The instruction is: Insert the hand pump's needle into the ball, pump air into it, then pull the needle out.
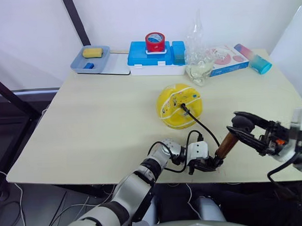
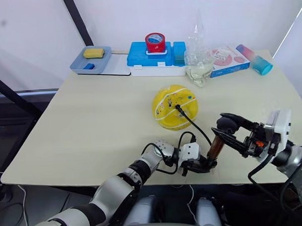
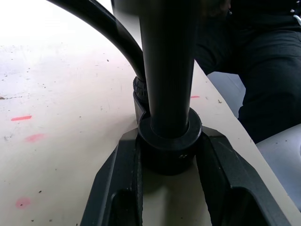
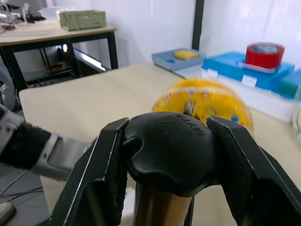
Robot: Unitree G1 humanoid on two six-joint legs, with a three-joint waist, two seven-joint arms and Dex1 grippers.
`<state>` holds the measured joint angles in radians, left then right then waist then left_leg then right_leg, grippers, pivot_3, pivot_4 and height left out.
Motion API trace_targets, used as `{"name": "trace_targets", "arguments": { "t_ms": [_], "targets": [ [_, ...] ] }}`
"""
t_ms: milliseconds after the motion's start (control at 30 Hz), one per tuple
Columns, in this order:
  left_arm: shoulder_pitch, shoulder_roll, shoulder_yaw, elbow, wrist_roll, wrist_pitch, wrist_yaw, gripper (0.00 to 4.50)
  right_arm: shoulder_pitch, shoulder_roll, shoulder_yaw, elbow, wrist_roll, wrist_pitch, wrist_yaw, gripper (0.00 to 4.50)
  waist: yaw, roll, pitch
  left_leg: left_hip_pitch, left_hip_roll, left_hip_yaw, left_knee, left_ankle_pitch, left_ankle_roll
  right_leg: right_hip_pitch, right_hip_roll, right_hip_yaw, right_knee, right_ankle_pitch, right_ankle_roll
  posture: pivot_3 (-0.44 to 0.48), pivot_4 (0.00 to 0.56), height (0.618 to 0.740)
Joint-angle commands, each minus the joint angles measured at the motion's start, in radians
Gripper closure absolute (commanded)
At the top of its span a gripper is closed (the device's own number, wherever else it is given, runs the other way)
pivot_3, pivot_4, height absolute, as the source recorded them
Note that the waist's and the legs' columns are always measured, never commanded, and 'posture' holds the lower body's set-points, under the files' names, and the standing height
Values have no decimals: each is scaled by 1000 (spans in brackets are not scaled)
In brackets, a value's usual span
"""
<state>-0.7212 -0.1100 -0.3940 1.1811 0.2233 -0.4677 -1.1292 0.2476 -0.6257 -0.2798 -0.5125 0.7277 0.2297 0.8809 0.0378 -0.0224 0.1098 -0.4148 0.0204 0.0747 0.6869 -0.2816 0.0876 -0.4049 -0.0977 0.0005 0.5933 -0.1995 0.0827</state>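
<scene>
The yellow ball [image 1: 176,109] rests mid-table, looking round. The needle [image 1: 183,107] is stuck into its top, and the thin black hose [image 1: 203,127] curves from it down to the hand pump [image 1: 225,145]. The pump's bronze tube stands tilted near the table's front edge. My left gripper [image 1: 213,163] is shut on the pump's black bottom cap [image 3: 169,150], holding it against the table. My right gripper [image 1: 242,124] is shut on the black handle [image 4: 169,148] at the pump's top, with the ball [image 4: 207,101] blurred beyond it.
Along the far edge of the table [image 1: 92,125] stand a blue-grey tray [image 1: 84,61] with a yellow sponge, a blue box [image 1: 154,56] with red tape [image 1: 155,41] on it, a clear plastic bag [image 1: 198,59], a pink box [image 1: 226,58] and a teal tube [image 1: 257,59].
</scene>
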Motion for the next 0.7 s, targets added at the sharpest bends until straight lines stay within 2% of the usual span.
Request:
{"name": "trace_targets", "arguments": {
  "t_ms": [33, 200, 333, 567, 700],
  "targets": [
    [14, 2, -26, 32, 34, 16, -5, 3402, 28, 36, 71, 97, -93, -51, 29, 2430, 0, -1, -1, 0, 0, 0, 0, 0, 0, 0, 0, 0, 0, 0, 0, 0, 150, 737],
    [13, 3, -25, 33, 33, 16, -5, 3402, 41, 74, 88, 157, -149, -132, 42, 2430, 0, -2, -2, 0, 1, 4, 0, 0, 0, -3, 0, 4, 2, 0, 0, 0, 150, 737],
    [15, 7, -27, 34, 34, 14, -7, 3402, 54, 48, 53, 96, -132, -153, 60, 2430, 0, -3, -3, 1, 1, 9, 0, 0, 0, -5, 0, 10, 4, 0, 0, 0, 150, 737],
    [15, 14, -37, 34, 47, -10, 5, 3402, 49, -22, -78, -71, -10, -95, 27, 2430, 1, -2, -2, 1, 1, 19, 0, -1, 2, -12, -2, 14, 10, 0, 0, 0, 150, 737],
    [10, 13, -37, 37, 54, -31, 32, 3402, 52, -70, -193, -169, 97, -46, -5, 2431, 2, -3, -1, 1, 0, 22, 1, -2, 4, -13, -3, 16, 10, 0, 0, 0, 150, 737]
  ]
}}
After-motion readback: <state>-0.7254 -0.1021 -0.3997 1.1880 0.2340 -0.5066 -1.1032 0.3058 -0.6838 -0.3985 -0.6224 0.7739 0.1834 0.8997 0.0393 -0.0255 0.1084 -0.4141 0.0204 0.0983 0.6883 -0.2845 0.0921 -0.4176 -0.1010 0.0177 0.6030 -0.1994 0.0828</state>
